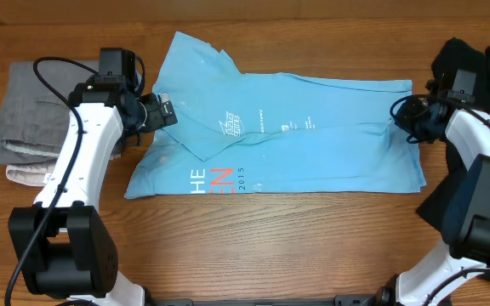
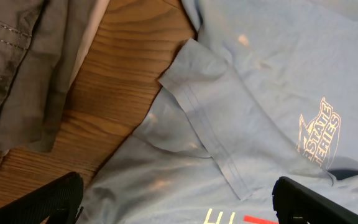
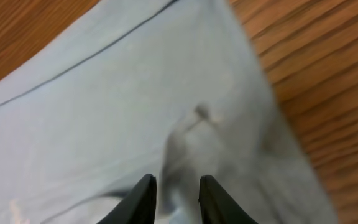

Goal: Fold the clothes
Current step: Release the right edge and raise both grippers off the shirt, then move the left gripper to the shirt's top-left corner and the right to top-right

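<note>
The clothes, a light blue T-shirt (image 1: pixel 287 136), lie spread across the middle of the table, with small white logos facing up and white and red letters near the front hem. One sleeve (image 2: pixel 210 118) is folded over the body. My left gripper (image 1: pixel 164 112) hovers over the shirt's left side, wide open, with nothing between its fingers (image 2: pixel 176 202). My right gripper (image 1: pixel 401 115) is at the shirt's right edge. Its jaws (image 3: pixel 176 190) stand a little apart over a raised wrinkle of the blue cloth (image 3: pixel 104 106), without pinching it.
A folded grey garment (image 1: pixel 24 110) lies on a pale cloth (image 1: pixel 24 174) at the left edge, close to the left arm, and shows again in the left wrist view (image 2: pixel 17 62). Black fabric (image 1: pixel 483 59) is heaped at the right. The wooden table (image 1: pixel 270 246) runs along the front.
</note>
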Motion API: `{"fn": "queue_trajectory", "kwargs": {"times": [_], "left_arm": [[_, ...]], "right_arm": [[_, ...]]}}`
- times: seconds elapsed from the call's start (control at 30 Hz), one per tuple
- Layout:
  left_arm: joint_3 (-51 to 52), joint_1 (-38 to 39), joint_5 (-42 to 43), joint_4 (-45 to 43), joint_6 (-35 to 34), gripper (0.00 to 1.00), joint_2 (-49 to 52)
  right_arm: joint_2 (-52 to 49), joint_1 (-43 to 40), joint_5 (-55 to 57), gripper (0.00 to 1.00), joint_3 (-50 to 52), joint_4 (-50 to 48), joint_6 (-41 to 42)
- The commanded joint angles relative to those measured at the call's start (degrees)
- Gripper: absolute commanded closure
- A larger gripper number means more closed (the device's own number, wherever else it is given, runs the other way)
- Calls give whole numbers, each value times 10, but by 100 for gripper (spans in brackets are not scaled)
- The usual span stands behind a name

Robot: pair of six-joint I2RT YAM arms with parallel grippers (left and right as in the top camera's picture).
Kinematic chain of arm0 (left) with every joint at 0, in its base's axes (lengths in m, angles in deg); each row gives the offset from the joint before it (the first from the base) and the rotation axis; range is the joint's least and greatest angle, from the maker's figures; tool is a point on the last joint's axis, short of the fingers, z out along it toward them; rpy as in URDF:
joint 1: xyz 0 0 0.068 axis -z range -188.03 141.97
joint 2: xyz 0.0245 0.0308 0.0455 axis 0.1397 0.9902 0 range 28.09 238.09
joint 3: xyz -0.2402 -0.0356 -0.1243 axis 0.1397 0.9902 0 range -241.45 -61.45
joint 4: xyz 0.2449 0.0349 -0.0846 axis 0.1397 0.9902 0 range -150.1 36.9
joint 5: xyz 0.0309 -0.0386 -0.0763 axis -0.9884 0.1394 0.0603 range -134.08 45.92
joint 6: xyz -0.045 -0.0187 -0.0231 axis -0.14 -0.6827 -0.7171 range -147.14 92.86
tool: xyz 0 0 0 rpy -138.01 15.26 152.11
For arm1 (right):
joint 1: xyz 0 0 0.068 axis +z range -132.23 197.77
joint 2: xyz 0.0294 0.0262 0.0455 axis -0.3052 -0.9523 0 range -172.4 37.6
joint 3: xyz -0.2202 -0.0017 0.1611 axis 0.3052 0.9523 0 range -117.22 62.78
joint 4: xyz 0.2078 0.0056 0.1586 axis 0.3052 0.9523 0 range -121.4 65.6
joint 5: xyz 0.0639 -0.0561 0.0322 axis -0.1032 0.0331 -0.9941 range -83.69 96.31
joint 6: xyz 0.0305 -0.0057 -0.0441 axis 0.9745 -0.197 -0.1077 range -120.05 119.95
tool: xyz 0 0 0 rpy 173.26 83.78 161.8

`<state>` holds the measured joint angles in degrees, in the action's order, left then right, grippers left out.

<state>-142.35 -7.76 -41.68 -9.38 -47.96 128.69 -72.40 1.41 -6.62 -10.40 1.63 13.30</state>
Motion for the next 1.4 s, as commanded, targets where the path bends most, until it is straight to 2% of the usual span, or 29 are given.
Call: {"fn": "queue_trajectory", "kwargs": {"times": [0.0,0.1,0.27,0.4,0.63,0.73,0.83,0.87,0.9,0.97,1.13,1.27,1.37], "left_arm": [[1,-3,2,-2,5,0,-6],[1,-3,2,-2,5,0,-6],[1,-3,2,-2,5,0,-6],[1,-3,2,-20,0,0,-6],[1,-3,5,-103,0,0,-6],[1,-3,64,-130,3,0,-6],[1,-3,162,-202,54,0,-6],[-2,-3,187,-223,57,4,-6],[-11,-2,201,-236,49,2,-6],[-40,-1,196,-243,26,0,-5],[-178,14,176,-204,47,0,18],[-330,43,148,-154,83,0,85],[-402,66,87,-155,108,0,145]], "right_arm": [[24,26,-39,73,-16,13,-17],[28,37,-37,73,-47,43,-25],[28,56,10,71,-196,191,-25],[28,73,45,68,-288,269,-25],[27,77,44,67,-322,311,-25],[27,77,43,64,-322,319,-25],[27,77,43,64,-322,320,-28],[27,77,43,64,-322,320,-28],[27,77,43,64,-322,320,-28],[27,77,43,64,-322,320,-28],[27,77,43,63,-322,311,-30],[27,77,43,63,-322,299,-30],[27,77,43,63,-322,288,-30]]}}
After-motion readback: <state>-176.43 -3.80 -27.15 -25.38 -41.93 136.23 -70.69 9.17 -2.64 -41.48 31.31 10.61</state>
